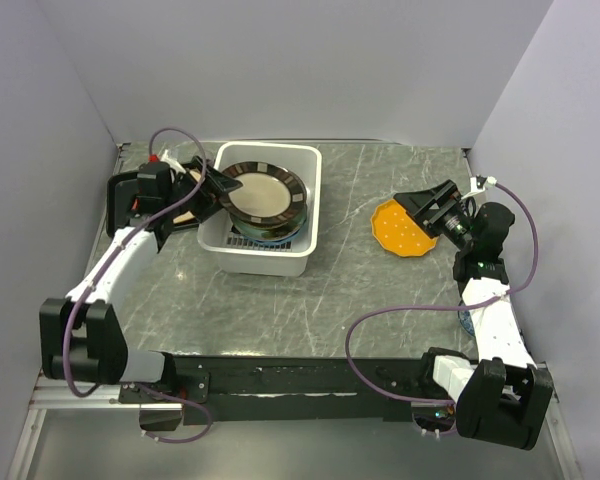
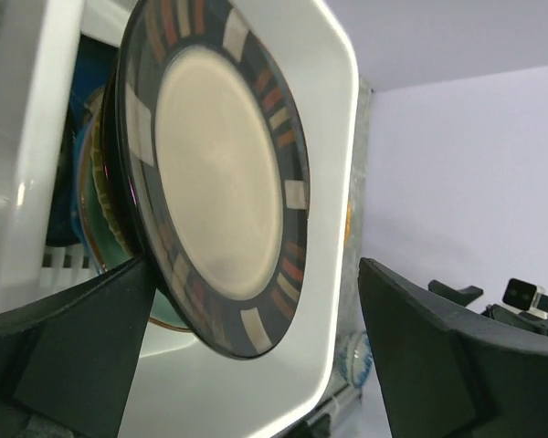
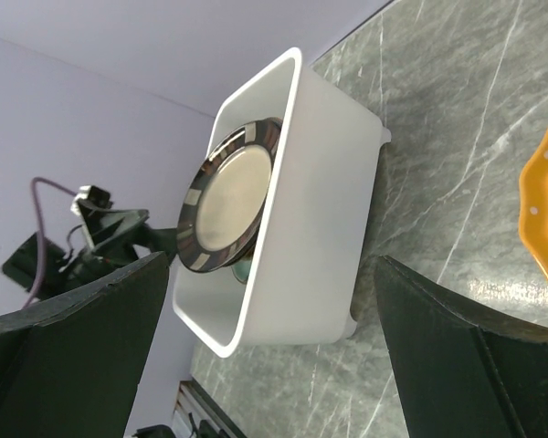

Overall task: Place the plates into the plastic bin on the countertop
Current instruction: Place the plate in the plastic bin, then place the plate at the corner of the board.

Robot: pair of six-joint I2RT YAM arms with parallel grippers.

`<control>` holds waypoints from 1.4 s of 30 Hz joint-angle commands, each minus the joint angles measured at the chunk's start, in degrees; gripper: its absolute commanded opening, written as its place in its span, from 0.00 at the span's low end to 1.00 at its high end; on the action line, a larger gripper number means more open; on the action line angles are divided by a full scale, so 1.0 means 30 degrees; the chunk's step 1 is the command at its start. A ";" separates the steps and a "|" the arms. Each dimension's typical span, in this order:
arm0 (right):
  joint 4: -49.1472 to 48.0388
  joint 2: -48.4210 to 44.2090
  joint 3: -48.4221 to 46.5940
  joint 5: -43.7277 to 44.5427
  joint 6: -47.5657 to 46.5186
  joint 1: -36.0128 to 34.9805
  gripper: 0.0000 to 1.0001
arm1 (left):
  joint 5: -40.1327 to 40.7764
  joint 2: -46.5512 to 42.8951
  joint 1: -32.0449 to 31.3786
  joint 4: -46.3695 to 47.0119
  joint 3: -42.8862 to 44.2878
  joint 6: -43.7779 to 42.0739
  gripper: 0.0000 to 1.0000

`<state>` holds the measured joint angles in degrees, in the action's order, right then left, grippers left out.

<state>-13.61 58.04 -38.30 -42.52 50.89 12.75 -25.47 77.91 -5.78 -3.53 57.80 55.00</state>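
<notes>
Left gripper (image 1: 215, 188): jaws wide, holding nothing, at the left rim of the plastic bin (image 1: 265, 262). Right gripper (image 1: 420, 212): jaws wide, empty, over the orange dotted plate (image 1: 398, 232), which lies on the countertop (image 1: 360, 290) toward its right edge. The tan dark-rimmed plate (image 1: 260, 193) tops a stack inside the bin, back left. Judged nearly complete: the orange plate is left. Its route looks unobstructed. A bluish item (image 1: 464, 320) behind the right arm is unidentifiable.

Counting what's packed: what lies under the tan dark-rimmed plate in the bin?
Under the tan plate, only rims of a greenish plate and a blue plate show; the rest is covered.
</notes>
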 commanded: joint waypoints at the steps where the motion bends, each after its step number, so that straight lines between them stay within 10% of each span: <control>1: -0.1002 -0.0041 -0.0211 0.0082 -0.0002 -0.0003 1.00 | 0.2045 -0.2179 0.0111 -0.0640 0.1271 -0.1605 0.95; 28: 0.0490 0.0545 -0.0415 0.1281 -0.1464 -0.0003 1.00 | 0.0084 -0.2121 -0.0006 0.0268 0.1710 -0.2484 0.98; 42: 0.4418 0.1629 -0.1852 0.4123 -0.4279 0.0026 1.00 | 0.1431 -0.1186 -0.3754 0.0004 0.3524 -0.3627 0.99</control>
<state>-1.80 62.33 -40.73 -33.01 41.01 12.75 -22.46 73.36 -13.45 -5.39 64.45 46.33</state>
